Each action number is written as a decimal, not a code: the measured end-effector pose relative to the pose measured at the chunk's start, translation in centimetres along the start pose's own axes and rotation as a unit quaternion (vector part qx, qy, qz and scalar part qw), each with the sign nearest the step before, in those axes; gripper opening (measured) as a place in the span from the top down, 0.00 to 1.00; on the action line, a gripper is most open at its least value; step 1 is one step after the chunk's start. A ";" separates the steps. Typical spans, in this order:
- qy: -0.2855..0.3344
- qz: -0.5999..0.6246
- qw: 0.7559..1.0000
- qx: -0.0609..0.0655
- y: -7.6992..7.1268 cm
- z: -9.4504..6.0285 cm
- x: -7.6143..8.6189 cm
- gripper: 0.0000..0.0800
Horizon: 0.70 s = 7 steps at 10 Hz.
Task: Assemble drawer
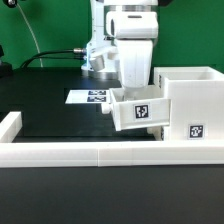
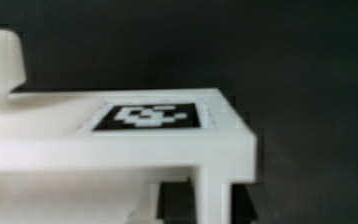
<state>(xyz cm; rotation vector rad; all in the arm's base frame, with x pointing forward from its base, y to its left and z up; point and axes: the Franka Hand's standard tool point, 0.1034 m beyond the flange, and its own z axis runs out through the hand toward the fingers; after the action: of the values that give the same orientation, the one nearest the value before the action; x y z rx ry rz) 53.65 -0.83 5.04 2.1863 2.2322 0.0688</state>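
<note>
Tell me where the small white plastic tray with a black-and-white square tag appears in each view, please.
Exterior view: the small white plastic tray sits centre-right, below the gripper, against the large white housing.
Wrist view: the tray fills the lower left, tagged face towards the camera.
Shared landmark: the tray's round knob.

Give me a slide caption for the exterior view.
Panda arm's tool gripping a small tagged tray partly inserted in the white drawer housing, marker board behind.
</note>
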 end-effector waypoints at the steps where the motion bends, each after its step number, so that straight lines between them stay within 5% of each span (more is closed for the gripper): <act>1: 0.003 0.009 1.000 0.000 0.0 0.0 -0.3 0.94; 7: -0.020 0.036 0.999 0.001 -0.1 0.0 0.8 0.94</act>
<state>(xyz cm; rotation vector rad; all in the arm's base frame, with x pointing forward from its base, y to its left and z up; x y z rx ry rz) 53.57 -0.08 5.06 2.2469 2.1349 0.0218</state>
